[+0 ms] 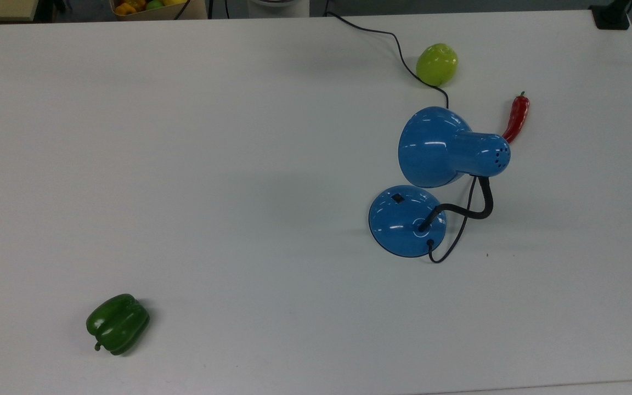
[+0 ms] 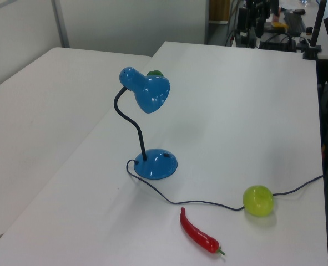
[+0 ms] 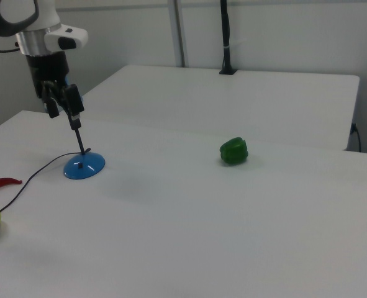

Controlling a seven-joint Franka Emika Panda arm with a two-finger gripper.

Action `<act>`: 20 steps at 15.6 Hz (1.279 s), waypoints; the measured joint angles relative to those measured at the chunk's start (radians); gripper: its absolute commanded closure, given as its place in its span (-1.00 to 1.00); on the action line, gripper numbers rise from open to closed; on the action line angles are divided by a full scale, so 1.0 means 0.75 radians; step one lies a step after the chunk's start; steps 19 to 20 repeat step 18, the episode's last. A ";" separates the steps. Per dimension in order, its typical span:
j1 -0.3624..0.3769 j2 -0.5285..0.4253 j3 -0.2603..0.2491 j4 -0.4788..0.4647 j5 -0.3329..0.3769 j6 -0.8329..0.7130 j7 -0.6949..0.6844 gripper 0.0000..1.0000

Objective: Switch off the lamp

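Lamp [image 1: 436, 148], a glossy blue desk model with a bell-shaped shade, a black gooseneck and a domed round base [image 1: 404, 222], stood on the white table [image 1: 239, 164]. In the left view it was well apart from the fingers [image 3: 50, 107]. They hung spread and empty, high above the table's far edge.

Going left to right across the top view, a waxy, lobed green bell pepper [image 1: 117, 323] lay farthest from the fingers. Next came the lamp's base, with its small black switch [image 1: 398, 198] on the side nearer them. After that came the shade, a smooth lime-green apple [image 1: 436, 64] and a slick, curved red chilli [image 1: 516, 118]. A thin dark cord [image 1: 398, 52] ran from the base past the apple, toward the table edge below the fingers.

No glow showed at the shade, so the lamp looked to be off already.

Any new approach looked risky. The switch was small and sat on a sloped, polished dome, so an off-centre push would probably skid off. That could slide the light base, or tip the top-heavy lamp over on its springy neck. A low pass could also snag the loose cord and drag the lamp.
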 measured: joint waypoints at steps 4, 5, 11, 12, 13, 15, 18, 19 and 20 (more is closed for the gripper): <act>0.025 0.007 -0.002 -0.003 -0.013 0.082 -0.129 -1.00; 0.025 0.010 -0.004 -0.006 -0.013 0.114 -0.185 -1.00; 0.023 0.065 -0.030 -0.005 -0.013 0.181 -0.361 -1.00; 0.023 0.070 -0.030 -0.003 -0.013 0.182 -0.365 -1.00; 0.023 0.070 -0.030 -0.001 -0.013 0.185 -0.370 -1.00; 0.026 0.070 -0.030 0.005 -0.013 0.188 -0.375 -1.00; 0.029 0.071 -0.030 0.009 -0.013 0.189 -0.377 -1.00; 0.029 0.071 -0.030 0.009 -0.013 0.189 -0.377 -1.00; 0.029 0.071 -0.030 0.009 -0.013 0.189 -0.377 -1.00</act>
